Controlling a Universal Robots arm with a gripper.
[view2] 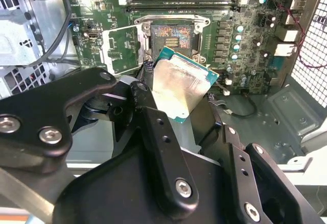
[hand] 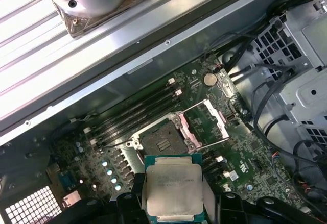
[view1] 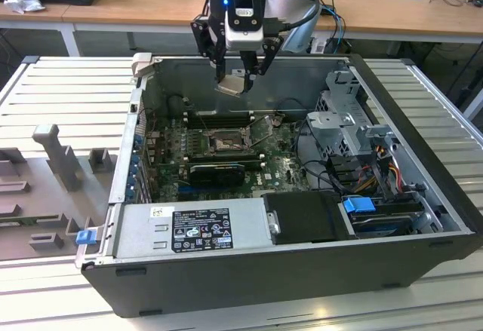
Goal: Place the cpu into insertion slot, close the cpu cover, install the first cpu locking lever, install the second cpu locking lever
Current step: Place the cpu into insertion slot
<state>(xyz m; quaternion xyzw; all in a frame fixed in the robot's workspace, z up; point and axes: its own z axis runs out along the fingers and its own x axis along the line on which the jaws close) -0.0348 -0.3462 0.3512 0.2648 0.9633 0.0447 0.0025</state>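
Inside the case, exterior view's left: a grey power supply box (view1: pixel 192 228) lies along the near wall of the computer case (view1: pixel 302 282).
Insertion slot (view1: pixel 225 144): a square socket on the green motherboard (view1: pixel 287 169), with a silver rim and its dark centre exposed.
Cpu cover (view2: pixel 122 48): swung open, lying just beside the slot.
Cpu (view1: pixel 230 86): a flat square with a pale silver face and a green edge, held in the air above the board.
Gripper (view1: pixel 240 81): jaws closed to the chip's width, pinching its opposite edges.
Exterior view's right: a metal drive cage (view1: pixel 347 120) with cables (view1: pixel 377 157).
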